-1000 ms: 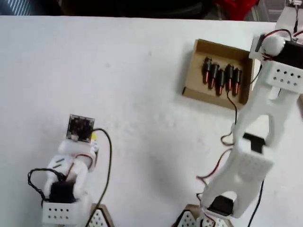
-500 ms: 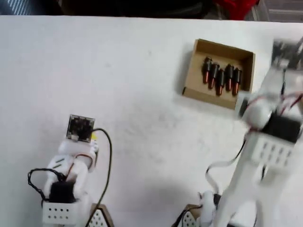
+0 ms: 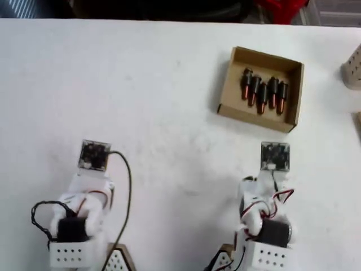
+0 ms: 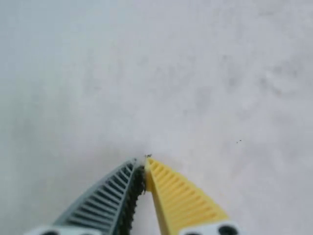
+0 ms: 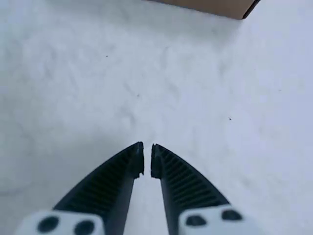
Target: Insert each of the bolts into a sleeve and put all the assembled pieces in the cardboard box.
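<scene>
The white table (image 3: 141,84) holds the cardboard box (image 3: 266,57); beyond, perhaps red plastic (image 3: 279,10).

The table (image 3: 158,84) is a matt white surface, faintly mottled and scuffed. The cardboard box (image 3: 232,99) is plain brown card, dull, with raw cut edges. The assembled pieces (image 3: 262,93) lying in it pair dark, matt sleeves with coppery metal that catches the light. The left gripper (image 4: 145,164) has ribbed matt plastic fingers, one grey and one yellow. The right gripper (image 5: 147,156) is ribbed black plastic with a slight sheen. The left arm (image 3: 90,189) and the right arm (image 3: 251,197) wear smooth white plastic shells.
</scene>
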`<state>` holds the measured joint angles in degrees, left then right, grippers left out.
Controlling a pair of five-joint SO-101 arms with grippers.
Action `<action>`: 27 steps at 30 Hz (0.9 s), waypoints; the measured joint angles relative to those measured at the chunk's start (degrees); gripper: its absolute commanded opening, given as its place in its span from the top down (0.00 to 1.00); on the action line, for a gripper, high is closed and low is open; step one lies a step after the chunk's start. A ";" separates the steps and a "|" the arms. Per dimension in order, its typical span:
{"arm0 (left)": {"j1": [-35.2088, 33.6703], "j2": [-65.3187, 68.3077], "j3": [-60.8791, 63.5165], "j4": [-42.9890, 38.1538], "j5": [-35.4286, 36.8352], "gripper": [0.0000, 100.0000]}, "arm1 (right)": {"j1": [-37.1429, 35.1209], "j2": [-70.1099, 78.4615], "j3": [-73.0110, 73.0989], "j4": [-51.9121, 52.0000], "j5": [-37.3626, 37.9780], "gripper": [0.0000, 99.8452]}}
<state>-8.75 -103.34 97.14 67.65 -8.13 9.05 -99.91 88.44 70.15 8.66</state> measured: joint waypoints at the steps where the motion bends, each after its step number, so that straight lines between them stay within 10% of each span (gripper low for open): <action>1: -0.79 0.00 0.00 1.14 0.00 0.98 | -0.26 -1.58 1.05 0.18 0.00 0.98; 27: -1.41 0.00 0.00 5.63 0.00 0.98 | -2.37 2.11 6.24 2.55 0.00 0.98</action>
<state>-10.15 -103.34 97.14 73.27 -8.13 6.68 -97.80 94.68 72.70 8.66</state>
